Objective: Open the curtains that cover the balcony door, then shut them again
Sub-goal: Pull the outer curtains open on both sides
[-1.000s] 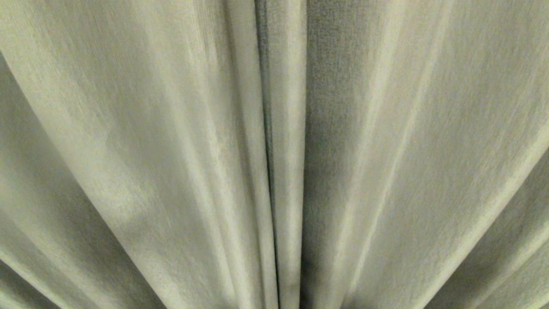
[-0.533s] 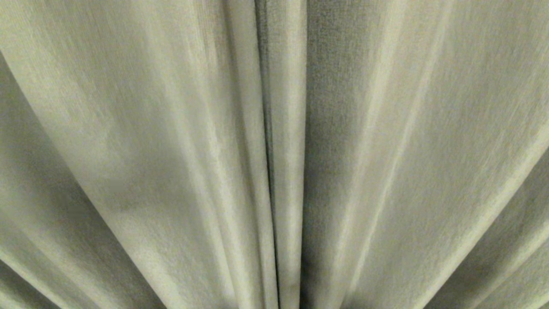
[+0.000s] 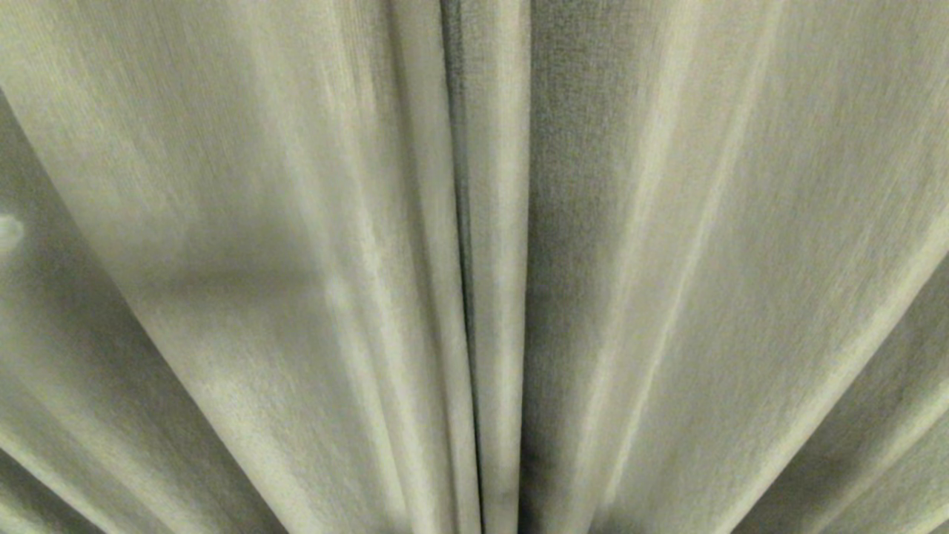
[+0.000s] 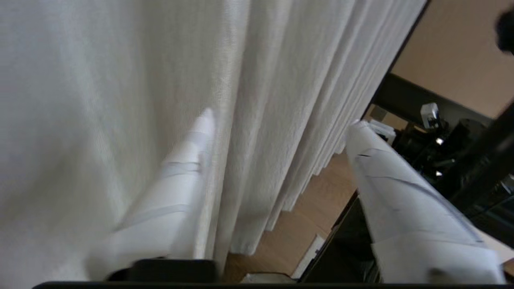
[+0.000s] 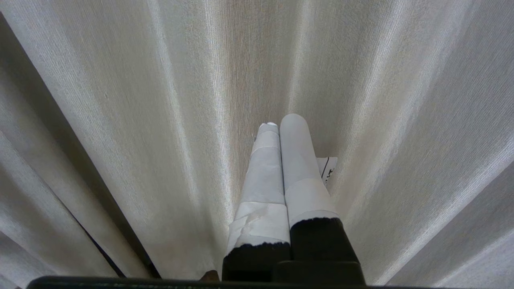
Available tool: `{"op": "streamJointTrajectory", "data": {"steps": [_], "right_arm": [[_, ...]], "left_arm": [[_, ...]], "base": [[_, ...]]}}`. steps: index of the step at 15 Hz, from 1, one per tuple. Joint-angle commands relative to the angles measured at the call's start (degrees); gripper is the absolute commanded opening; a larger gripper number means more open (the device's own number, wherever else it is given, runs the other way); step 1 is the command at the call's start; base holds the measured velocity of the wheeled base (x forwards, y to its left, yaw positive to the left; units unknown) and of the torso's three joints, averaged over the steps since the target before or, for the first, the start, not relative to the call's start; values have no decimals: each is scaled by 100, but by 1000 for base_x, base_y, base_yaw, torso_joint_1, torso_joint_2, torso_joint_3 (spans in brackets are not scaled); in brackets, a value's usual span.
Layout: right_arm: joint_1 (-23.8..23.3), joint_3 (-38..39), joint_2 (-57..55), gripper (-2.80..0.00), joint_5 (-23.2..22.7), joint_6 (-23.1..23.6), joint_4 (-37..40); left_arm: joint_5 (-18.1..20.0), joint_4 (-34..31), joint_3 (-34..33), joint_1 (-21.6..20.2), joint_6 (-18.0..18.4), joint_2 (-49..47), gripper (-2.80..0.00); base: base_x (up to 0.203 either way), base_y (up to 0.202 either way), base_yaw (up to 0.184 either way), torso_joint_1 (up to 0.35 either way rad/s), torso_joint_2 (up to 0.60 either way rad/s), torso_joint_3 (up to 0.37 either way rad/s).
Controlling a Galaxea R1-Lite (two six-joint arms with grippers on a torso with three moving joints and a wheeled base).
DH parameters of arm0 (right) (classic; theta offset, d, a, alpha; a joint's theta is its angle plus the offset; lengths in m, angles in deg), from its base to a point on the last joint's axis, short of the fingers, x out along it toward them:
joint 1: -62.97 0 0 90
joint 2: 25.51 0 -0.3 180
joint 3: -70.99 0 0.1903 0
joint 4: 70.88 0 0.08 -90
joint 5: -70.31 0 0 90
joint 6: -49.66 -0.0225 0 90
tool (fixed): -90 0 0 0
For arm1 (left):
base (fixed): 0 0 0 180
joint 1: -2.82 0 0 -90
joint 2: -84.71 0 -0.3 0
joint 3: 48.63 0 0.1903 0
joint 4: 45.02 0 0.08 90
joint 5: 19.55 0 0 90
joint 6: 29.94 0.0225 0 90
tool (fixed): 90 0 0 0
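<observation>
We see the curtains (image 3: 296, 297) filling the whole head view, from the top edge to the bottom edge. They are cream cloth hanging in long folds. Two panels meet a little right of the middle of the frame, with a thin dark line between them. We cannot see any glass behind the cloth here, and only a white fingertip shows at the left edge of this view.

In the left wrist view the left gripper (image 4: 277, 122) has its two white fingers wide apart. One finger (image 4: 188, 160) sits in the lower middle of the frame, right against a fold of the curtains (image 4: 100, 100); we cannot tell if it touches. The other finger is at the lower right, away from the cloth. Nothing is held between them. The wooden floor (image 4: 297, 216) shows at the bottom middle, under the curtain hems. Dark machine parts (image 4: 433, 144) show at the right.

In the right wrist view the right gripper (image 5: 280, 120) has its fingers pressed together in the lower middle of the frame. It holds nothing. Its tips point at the curtains (image 5: 160, 100), which fill the frame.
</observation>
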Motion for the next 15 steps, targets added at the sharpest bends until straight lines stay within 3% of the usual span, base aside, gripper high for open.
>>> {"op": "streamJointTrajectory", "data": {"steps": [1,3,5,6,8,9,10,13,15], "right_arm": [[4,1,-9,-280,0,2,4],[4,1,-9,-280,0,-6,-4],[4,1,-9,-280,0,2,4],[4,1,-9,-280,0,2,-5],[4,1,-9,-280,0,2,4],[4,1,-9,-280,0,2,4],[4,1,-9,-280,0,2,-5],[4,1,-9,-280,0,2,-4],[4,1,-9,-280,0,2,-4]], "left_arm": [[-114,-126,340,155,36,-471,0],[-680,-148,622,787,127,-827,0],[-1781,-142,883,1904,208,-1180,0],[-2535,-132,1028,2562,222,-1375,0],[-4660,-119,1452,3884,225,-1887,0],[-5523,-114,1728,4349,226,-2163,0],[-6132,-113,2056,4660,233,-2410,0],[-7200,-115,2259,4794,328,-2633,0],[-8194,-127,2349,4996,541,-2726,0]], "base": [[0,0,0,0,0,0],[0,0,0,0,0,0],[0,0,0,0,0,0],[0,0,0,0,0,0],[0,0,0,0,0,0],[0,0,0,0,0,0],[0,0,0,0,0,0],[0,0,0,0,0,0],[0,0,0,0,0,0]]}}
